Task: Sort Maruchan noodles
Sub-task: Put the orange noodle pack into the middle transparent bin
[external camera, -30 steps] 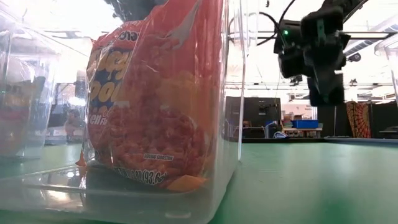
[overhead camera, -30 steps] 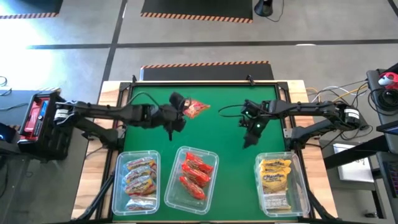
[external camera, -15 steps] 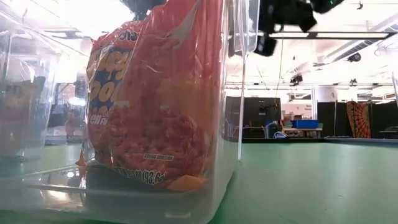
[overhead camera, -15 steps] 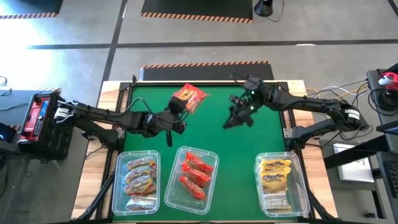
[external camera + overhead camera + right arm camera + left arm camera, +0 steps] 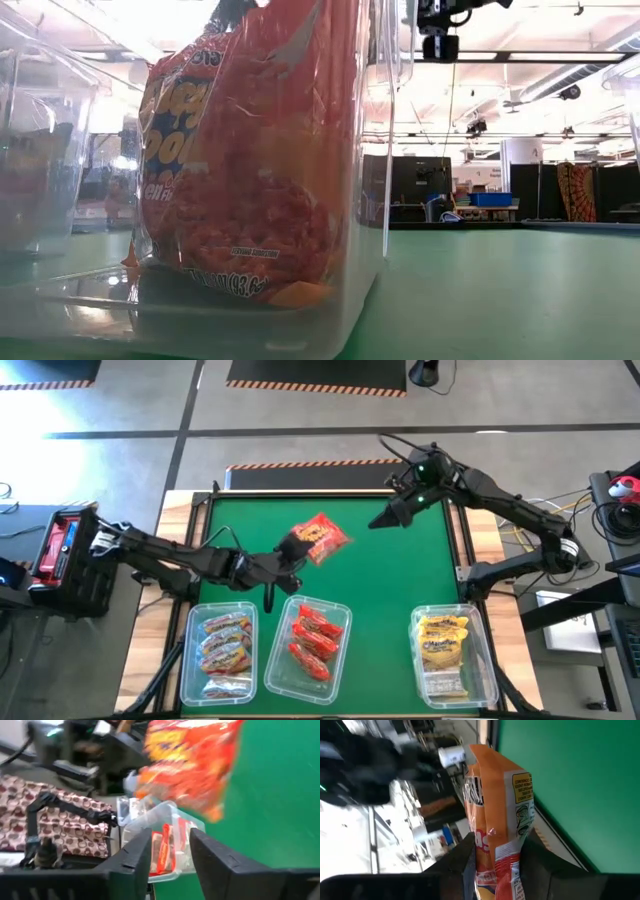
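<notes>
Your work surface was a green mat (image 5: 400, 575) on a wood-edged table, standing on a grey floor with hazard-striped tape beyond the mat's far edge; across the mat at table height you could see a large bright room with dark screens and a blue crate. Against the moment a second before, your left gripper (image 5: 293, 548) had risen only a little, staying just behind the middle bin (image 5: 280, 660) with its packet, while your right gripper (image 5: 385, 520) had risen from the mat's middle to its far right edge. The left gripper's fingers (image 5: 465, 862) were pinching one red-orange noodle packet (image 5: 322, 536), held in the air above the mat, just beyond the middle bin. The right gripper held nothing, its two fingers (image 5: 135, 852) standing apart. You had three clear bins along the mat's near edge: the left bin (image 5: 192, 660) held orange-pink packets (image 5: 224, 643), about three though I could not separate them surely; the middle bin held red packets (image 5: 312, 638), two or three; the right bin (image 5: 482, 660) held yellow packets (image 5: 444, 645), about three. One packet was in the air, and two arms were in view.
</notes>
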{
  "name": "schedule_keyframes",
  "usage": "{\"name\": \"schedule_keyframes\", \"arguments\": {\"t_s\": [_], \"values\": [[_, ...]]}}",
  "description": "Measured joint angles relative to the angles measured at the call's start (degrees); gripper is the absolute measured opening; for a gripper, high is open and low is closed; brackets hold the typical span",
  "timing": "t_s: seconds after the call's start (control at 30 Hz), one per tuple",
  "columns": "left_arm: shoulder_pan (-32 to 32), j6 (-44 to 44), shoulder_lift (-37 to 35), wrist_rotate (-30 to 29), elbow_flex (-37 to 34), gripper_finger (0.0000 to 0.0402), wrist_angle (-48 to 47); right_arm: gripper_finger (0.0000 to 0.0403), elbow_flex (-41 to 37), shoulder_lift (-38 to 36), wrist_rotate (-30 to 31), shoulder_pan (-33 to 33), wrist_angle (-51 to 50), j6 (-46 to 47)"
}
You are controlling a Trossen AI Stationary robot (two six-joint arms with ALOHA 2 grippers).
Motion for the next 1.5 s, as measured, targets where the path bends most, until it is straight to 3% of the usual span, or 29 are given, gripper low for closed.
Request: {"name": "schedule_keyframes", "arguments": {"t_s": [0.3, 0.7, 1.07, 1.5], "values": [[-5.8, 2.6, 9.8, -1.6, 11.0, 0.0098, -0.9, 0.0189, -2.6, 0.0, -0.1, -1.0, -1.9, 9.1], [-11.9, 1.9, 18.0, -9.9, 23.8, 0.0098, -0.8, 0.0203, -2.7, 0.1, -4.4, -1.0, -2.1, 6.4], [-8.9, 4.7, 18.4, -10.2, 24.3, 0.0098, 0.6, 0.0203, -2.9, 0.3, -8.2, 0.4, 0.5, 2.3], [-4.5, 9.0, 18.2, -6.4, 24.3, 0.0098, 4.4, 0.0203, -2.9, 0.3, -11.6, 1.1, 7.8, 0.5]]}}
